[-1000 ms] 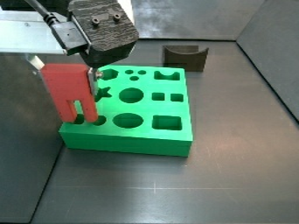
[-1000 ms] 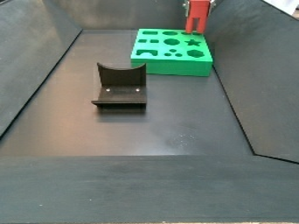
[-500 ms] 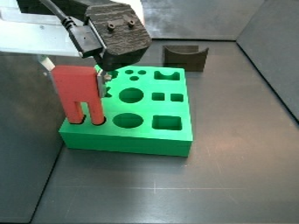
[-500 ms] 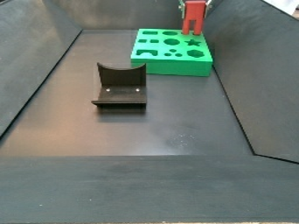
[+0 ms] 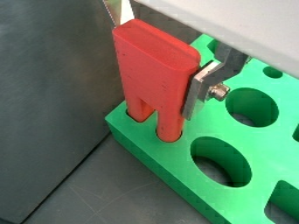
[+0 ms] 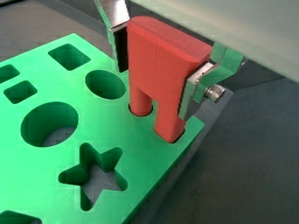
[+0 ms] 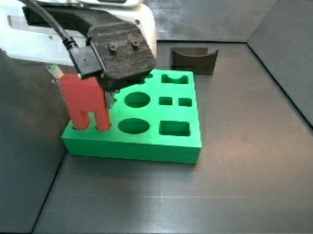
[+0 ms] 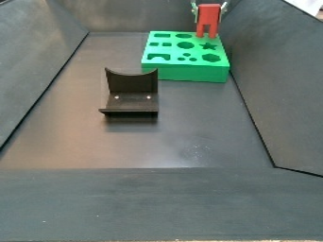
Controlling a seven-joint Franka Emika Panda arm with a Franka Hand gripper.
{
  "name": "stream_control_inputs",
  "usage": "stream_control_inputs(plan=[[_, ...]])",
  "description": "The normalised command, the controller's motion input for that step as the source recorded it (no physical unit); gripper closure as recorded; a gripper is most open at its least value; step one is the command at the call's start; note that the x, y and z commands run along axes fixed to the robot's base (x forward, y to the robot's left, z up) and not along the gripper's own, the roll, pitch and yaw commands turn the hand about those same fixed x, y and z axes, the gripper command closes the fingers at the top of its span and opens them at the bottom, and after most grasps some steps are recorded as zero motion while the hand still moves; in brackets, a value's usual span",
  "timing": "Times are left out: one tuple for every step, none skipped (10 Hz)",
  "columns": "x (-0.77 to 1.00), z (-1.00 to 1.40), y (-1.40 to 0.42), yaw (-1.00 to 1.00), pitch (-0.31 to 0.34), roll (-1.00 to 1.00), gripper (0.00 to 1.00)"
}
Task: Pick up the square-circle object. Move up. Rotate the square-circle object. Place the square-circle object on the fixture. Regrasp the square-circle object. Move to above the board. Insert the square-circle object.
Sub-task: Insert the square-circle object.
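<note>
The square-circle object is a red block with two legs, held upright over a corner of the green board. My gripper is shut on its boxy body. In both wrist views the silver fingers press the red block from two sides, and its legs reach down into holes at the edge of the board. A side view shows the block and gripper at the far corner of the board. The dark fixture stands apart, bare.
The board has several round, square and star cut-outs. The fixture sits on the dark floor behind the board. Sloping dark walls enclose the floor on all sides.
The gripper has come down with the red block. Its legs, which hung above the board's corner a second ago, now sit lower in the holes.
</note>
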Motion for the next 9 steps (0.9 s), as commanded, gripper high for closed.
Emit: stream_control_inputs(plan=[[-0.03, -1.00, -0.06, -0.05, -0.090, 0.12, 1.00], [0.00, -1.00, -0.12, -0.02, -0.100, 0.09, 1.00], [-0.05, -1.00, -0.08, 0.00, -0.100, 0.08, 1.00], [-0.10, -0.99, -0.03, 0.05, -0.144, 0.07, 1.00], [-0.07, -0.93, -0.03, 0.04, -0.161, 0.10, 1.00], [-0.16, -0.79, 0.00, 0.16, -0.190, 0.18, 1.00], [0.00, -0.65, -0.01, 0.00, -0.114, 0.00, 1.00], [0.00, 0.00, 0.00, 0.00, 0.000, -0.01, 1.00], [0.00, 0.00, 0.00, 0.00, 0.000, 0.01, 1.00]])
